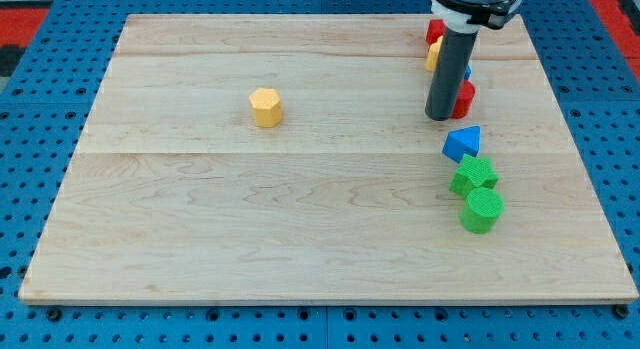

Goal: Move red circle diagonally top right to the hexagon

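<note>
Red circle (464,97) sits at the upper right of the frame, touching my tip (439,117) on its left. No pincer here, so nothing is held. Next, I think, comes a push left toward the yellow hexagon (266,107).

Red circle (464,98) far right of yellow hexagon (266,107).

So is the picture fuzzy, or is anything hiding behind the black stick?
Camera view: sharp and evenly lit, soft shadows only. My tip rests against a red block, and the rod hides parts of the red, yellow and blue blocks behind it. The yellow hexagon is clear.
</note>
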Robot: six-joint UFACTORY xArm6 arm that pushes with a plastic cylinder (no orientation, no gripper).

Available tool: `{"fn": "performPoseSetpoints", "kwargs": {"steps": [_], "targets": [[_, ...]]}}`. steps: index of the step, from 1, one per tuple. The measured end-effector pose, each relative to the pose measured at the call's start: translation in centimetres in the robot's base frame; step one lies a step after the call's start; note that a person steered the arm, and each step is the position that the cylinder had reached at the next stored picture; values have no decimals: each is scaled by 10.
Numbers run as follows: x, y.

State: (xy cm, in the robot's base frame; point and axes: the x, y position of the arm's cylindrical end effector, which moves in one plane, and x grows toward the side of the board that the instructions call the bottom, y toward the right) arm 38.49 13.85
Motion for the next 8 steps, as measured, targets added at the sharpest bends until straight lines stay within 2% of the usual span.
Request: {"fn": "performPoseSetpoints", "kwargs": {"steps": [1, 2, 4, 5, 6, 7, 8], "targets": [[7, 1], [9, 41], [13, 57], [-4, 60], [-5, 88], [-21, 82], [-22, 42]]}}
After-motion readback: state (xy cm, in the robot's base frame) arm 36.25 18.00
